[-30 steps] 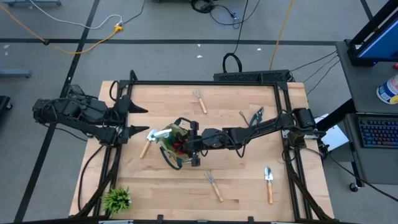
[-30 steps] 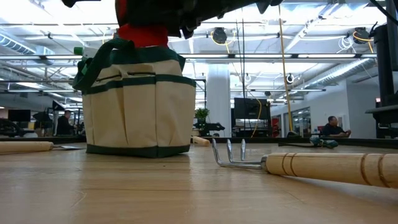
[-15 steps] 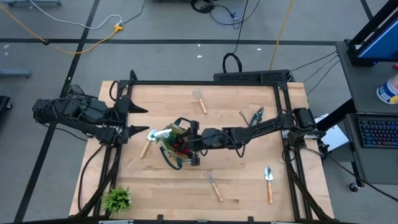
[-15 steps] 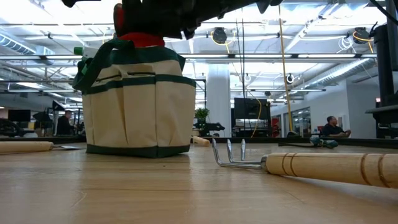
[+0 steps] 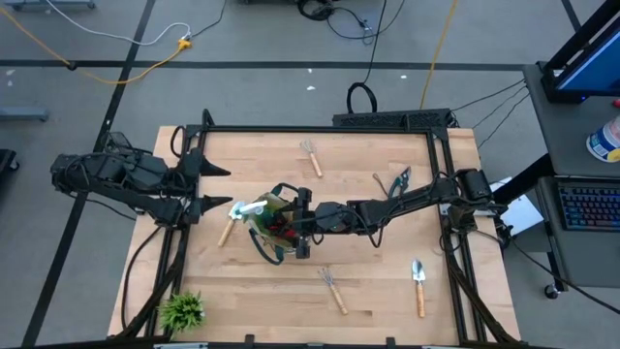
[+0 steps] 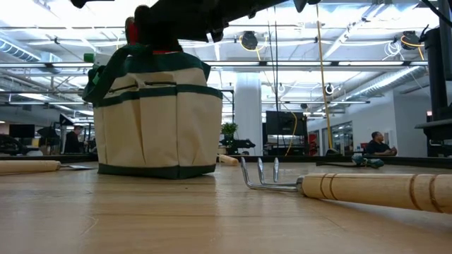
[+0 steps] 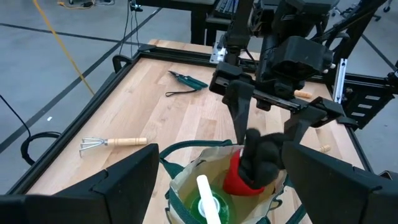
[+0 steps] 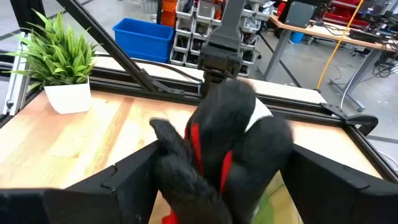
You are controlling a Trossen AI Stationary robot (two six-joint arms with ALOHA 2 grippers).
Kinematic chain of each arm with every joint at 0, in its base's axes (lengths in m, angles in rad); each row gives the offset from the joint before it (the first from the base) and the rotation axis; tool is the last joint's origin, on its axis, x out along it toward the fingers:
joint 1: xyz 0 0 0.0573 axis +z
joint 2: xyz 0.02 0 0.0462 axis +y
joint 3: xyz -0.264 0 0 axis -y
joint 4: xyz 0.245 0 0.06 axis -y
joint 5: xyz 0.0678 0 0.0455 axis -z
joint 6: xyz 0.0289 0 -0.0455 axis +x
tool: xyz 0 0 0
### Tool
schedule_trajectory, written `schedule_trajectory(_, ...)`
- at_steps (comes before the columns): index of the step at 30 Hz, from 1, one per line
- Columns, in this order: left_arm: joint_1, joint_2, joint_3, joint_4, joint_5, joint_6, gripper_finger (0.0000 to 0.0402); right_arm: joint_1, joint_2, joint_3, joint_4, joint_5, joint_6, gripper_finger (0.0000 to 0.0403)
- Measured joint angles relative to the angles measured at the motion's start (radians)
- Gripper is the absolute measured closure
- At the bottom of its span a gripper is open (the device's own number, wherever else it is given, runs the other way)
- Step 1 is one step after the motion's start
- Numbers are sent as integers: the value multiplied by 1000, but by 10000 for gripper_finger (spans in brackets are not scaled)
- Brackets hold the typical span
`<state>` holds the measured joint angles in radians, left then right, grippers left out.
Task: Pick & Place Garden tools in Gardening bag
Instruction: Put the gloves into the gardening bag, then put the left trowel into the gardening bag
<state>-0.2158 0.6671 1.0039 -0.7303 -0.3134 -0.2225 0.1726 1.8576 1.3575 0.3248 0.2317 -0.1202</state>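
We compare with the picture one second back: the red-and-black gloves [image 6: 150, 29] now sit lower, sunk further into the mouth of the bag [image 6: 157, 120], with less red showing above the rim. The right gripper [image 5: 300, 225] hovers directly over the bag, and its fingers have spread apart, standing on either side of the gloves [image 7: 255, 163] without clamping them. The arms and the bag have not shifted on the table [image 5: 368, 281].

The bag [image 5: 273, 226] stands upright left of table centre. A green spray bottle [image 7: 207, 202] is already inside it, beside the gloves.

The left gripper [image 5: 215, 187] waits at the table's left edge, fingers spread wide, holding nothing.

Other tools lie loose on the table:
- a hand rake [image 5: 311, 155] near the far edge;
- pruning shears [image 5: 398, 181] to the right of centre;
- a second rake [image 5: 332, 289] near the front;
- a trowel [image 5: 418, 284] at the front right;
- a wooden-handled tool [image 5: 226, 230] just beside the bag's left side.

A potted plant [image 5: 181, 310] stands at the front left corner.
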Motion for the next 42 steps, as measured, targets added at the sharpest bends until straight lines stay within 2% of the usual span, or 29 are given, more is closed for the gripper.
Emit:
schedule_trajectory(19,0,0,0,0,0,2,55,7,-19,0,-19,11,2,104)
schedule_trajectory(32,0,0,0,-2,0,21,55,5,-198,1,-257,366,-23,123)
schedule_trajectory(38,0,0,0,-3,0,21,55,4,-274,1,-367,475,10,147)
schedule_trajectory(42,0,0,0,-15,0,27,55,-2,-318,1,-453,506,76,178)
